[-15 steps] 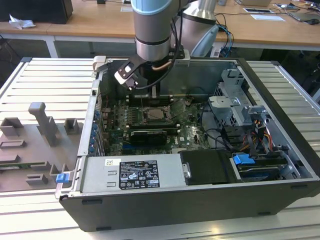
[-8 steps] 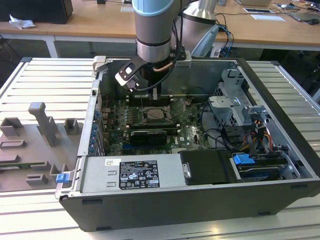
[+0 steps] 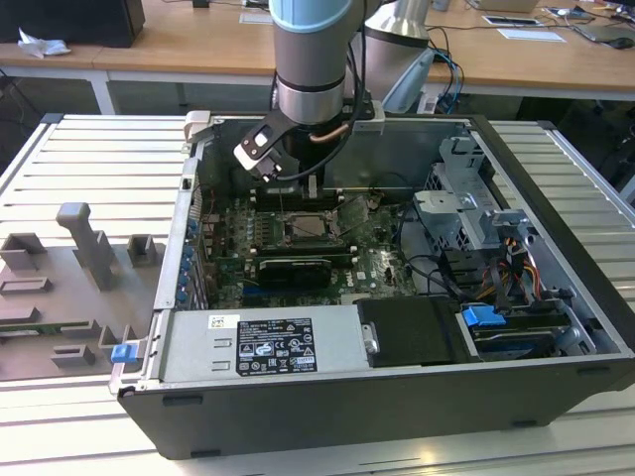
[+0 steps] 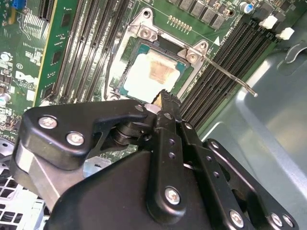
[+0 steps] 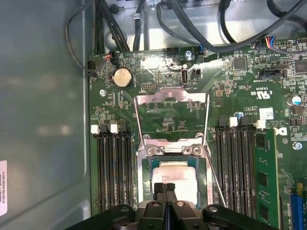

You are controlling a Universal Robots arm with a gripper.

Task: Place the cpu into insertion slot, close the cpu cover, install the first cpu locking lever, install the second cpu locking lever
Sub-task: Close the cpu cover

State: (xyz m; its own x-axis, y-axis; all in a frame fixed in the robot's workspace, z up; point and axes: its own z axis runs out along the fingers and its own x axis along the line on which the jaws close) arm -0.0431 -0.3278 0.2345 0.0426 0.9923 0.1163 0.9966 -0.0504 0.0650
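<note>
My gripper [image 4: 163,98] is clenched: the two fingertips are pressed together, and I see nothing between them. It hangs just above the slot [image 5: 142,167], over the middle, a little toward the hinge of the cover [image 5: 170,96]. The cpu [image 4: 151,72] lies flat inside the slot and looks seated to me. The cover is open, swung back from the slot and lying over the board beyond it. One lever [image 4: 230,74] stands free and reaches out from the slot over the memory slots [image 4: 216,91].

I think the danger is my closed tip, which is very near to the chip. If it comes down there, it can press one edge, tilt the cpu and hurt the contacts under it. A sideways move can catch the free lever and bend it. If the cover closes on a shifted chip, it can jam.
</note>
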